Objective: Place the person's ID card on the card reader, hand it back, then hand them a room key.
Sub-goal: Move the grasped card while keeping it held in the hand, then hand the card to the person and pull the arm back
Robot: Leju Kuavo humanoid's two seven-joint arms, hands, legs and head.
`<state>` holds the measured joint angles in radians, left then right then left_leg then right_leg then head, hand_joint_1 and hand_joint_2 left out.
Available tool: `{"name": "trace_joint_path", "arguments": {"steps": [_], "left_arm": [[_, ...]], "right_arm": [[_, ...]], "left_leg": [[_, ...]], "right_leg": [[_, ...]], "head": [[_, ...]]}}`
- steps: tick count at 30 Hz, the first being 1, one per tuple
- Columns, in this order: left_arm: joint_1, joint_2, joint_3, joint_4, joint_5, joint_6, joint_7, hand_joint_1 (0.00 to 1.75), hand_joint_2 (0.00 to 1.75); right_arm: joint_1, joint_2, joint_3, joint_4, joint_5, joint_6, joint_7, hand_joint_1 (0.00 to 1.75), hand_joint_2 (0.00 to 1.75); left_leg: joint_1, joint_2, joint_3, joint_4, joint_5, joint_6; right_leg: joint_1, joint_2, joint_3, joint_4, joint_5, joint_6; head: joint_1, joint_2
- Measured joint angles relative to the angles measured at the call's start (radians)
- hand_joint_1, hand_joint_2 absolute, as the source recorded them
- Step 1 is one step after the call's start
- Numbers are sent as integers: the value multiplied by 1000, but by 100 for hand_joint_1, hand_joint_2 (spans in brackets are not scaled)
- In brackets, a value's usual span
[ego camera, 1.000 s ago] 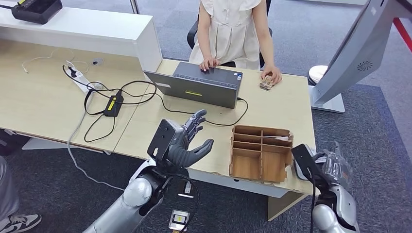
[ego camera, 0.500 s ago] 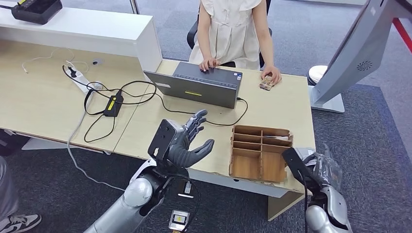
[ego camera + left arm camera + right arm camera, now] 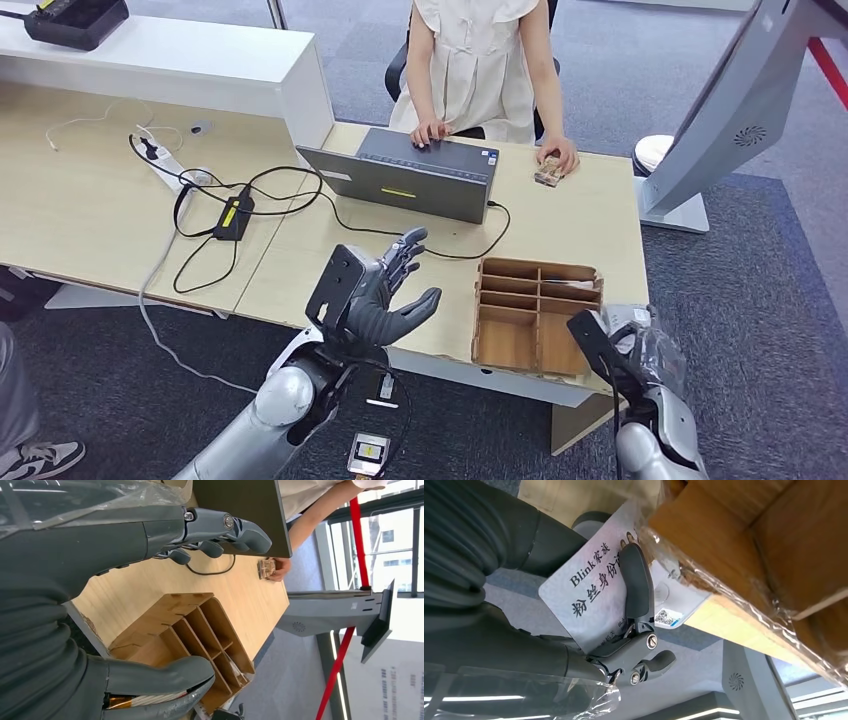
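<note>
Item 1: right hand point(image 3: 589, 615), one, held off the near right corner of the light wooden desk point(image 3: 560, 225). A pale grey printed ID card point(image 3: 594, 607) is pinched flat between a dark finger and the thumb, presumably so it can be carried to a reader or handed back; which step is in hand cannot be told.

Item 2: left hand point(image 3: 385, 290), one, raised over the near edge of the desk, fingers spread, nothing held.

Item 3: brown wooden divided organiser box point(image 3: 538, 312), one, at the near right corner, within reach of the right hand; thin cards are seen in its far compartments, judged to be room keys.

Item 4: dark grey open laptop, one, at the far edge; one hand of the seated person point(image 3: 478, 60) rests on it.

Item 5: small patterned object point(image 3: 548, 172), one, under the person's other hand at the far right edge.
</note>
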<state>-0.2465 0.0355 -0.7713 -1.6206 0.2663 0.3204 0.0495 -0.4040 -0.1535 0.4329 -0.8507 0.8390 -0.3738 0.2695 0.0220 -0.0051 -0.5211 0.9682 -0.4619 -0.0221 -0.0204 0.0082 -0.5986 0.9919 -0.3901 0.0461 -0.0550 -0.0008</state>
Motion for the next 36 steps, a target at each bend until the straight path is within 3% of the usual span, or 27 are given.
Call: {"name": "trace_joint_path", "arguments": {"steps": [17,23,36], "left_arm": [[0,2,-1,-3,-10,-27,13,0,175],[-1,2,-1,-3,-12,-31,8,0,175],[-21,-3,-7,-2,2,-23,-9,0,175]], "right_arm": [[-7,-6,13,-2,-83,-26,-5,175,175],[-60,-35,1,-79,-103,-64,-21,175,175],[-149,-77,-38,-226,-122,-53,-34,175,175]], "left_leg": [[0,0,0,0,0,0],[0,0,1,0,0,0],[0,0,1,1,0,0]], "right_leg": [[0,0,0,0,0,0],[0,0,0,0,0,0],[0,0,0,0,0,0]], "head": [[0,0],[0,0],[0,0]]}}
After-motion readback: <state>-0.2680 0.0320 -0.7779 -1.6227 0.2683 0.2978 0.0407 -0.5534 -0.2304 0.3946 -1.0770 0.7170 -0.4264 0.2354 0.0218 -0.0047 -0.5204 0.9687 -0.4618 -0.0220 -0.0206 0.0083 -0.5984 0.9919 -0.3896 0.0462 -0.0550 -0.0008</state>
